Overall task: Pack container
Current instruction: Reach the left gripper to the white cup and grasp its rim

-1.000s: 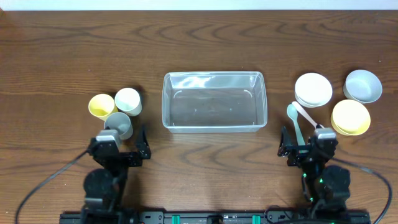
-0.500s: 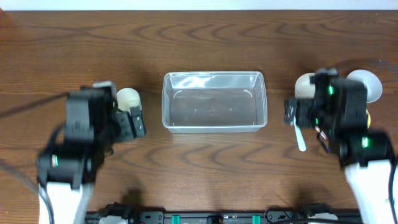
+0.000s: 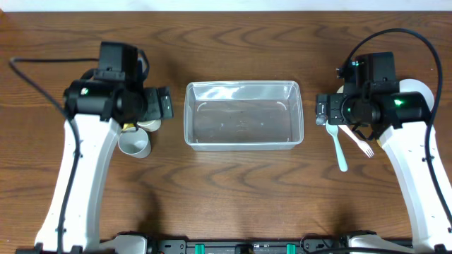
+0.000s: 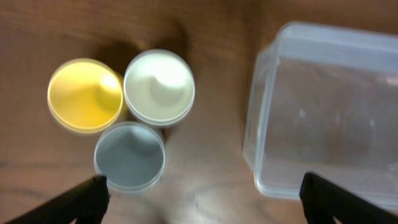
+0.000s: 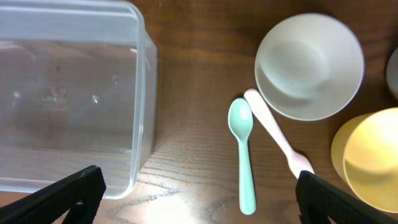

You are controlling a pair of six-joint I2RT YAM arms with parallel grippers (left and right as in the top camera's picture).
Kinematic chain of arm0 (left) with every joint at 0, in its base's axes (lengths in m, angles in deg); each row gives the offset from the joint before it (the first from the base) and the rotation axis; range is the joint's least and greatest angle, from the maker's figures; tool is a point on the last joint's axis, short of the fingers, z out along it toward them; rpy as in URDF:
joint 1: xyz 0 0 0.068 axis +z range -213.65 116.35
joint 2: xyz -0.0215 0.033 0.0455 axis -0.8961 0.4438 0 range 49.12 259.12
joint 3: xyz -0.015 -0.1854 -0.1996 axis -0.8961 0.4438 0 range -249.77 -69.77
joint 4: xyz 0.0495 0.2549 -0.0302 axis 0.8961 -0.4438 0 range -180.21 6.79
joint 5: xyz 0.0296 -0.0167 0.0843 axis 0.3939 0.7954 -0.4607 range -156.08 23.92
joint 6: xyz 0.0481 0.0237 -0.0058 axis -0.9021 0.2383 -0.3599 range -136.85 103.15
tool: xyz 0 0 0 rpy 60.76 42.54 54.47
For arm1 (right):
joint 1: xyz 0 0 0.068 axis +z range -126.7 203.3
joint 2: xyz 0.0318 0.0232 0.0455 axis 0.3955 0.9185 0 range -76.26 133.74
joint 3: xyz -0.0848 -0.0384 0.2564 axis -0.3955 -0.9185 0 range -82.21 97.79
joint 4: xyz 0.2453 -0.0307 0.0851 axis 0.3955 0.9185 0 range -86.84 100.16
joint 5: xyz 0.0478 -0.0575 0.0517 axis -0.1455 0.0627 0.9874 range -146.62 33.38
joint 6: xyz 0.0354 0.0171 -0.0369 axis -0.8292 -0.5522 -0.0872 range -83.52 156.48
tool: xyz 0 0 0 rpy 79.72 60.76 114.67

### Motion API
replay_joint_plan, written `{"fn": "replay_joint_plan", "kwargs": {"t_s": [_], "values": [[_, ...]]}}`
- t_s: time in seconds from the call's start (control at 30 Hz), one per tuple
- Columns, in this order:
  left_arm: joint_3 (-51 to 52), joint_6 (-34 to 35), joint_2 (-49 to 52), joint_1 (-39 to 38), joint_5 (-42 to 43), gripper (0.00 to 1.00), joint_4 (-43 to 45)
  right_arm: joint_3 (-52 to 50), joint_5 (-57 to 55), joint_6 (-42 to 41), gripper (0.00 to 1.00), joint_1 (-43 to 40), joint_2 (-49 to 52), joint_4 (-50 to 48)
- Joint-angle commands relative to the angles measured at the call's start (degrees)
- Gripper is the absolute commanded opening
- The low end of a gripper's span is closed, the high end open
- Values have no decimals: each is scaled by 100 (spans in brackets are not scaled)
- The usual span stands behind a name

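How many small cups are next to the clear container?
3, clustered left of the container: a yellow cup, a white cup beside it, a grey cup below both in the wrist view.

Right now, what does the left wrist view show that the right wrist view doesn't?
Only left wrist: three cups clustered together, a yellow cup, a white cup and a grey cup. Only right wrist: a white bowl, a yellow bowl, a mint-green spoon and a white fork. Both: the empty clear container on the wooden table.
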Motion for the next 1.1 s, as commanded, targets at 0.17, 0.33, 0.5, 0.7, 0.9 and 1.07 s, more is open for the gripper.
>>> {"fn": "replay_joint_plan", "kwargs": {"t_s": [0.17, 0.33, 0.5, 0.7, 0.9, 1.07], "values": [[-94, -170, 1248, 28, -249, 98, 433, 98, 42, 76, 99, -35, 118, 81], [-94, -170, 1893, 140, -245, 99, 538, 96, 42, 76, 99, -35, 118, 129], [-94, -173, 2367, 151, -247, 100, 603, 94, 42, 76, 99, -35, 118, 131], [-92, -166, 2636, 151, -243, 70, 756, 90, 42, 76, 99, -35, 118, 225], [-90, -168, 2640, 151, -243, 36, 763, 90, 39, 76, 99, -35, 118, 282], [-90, -168, 2640, 151, -245, 27, 767, 90, 39, 76, 99, -35, 118, 282]]}}
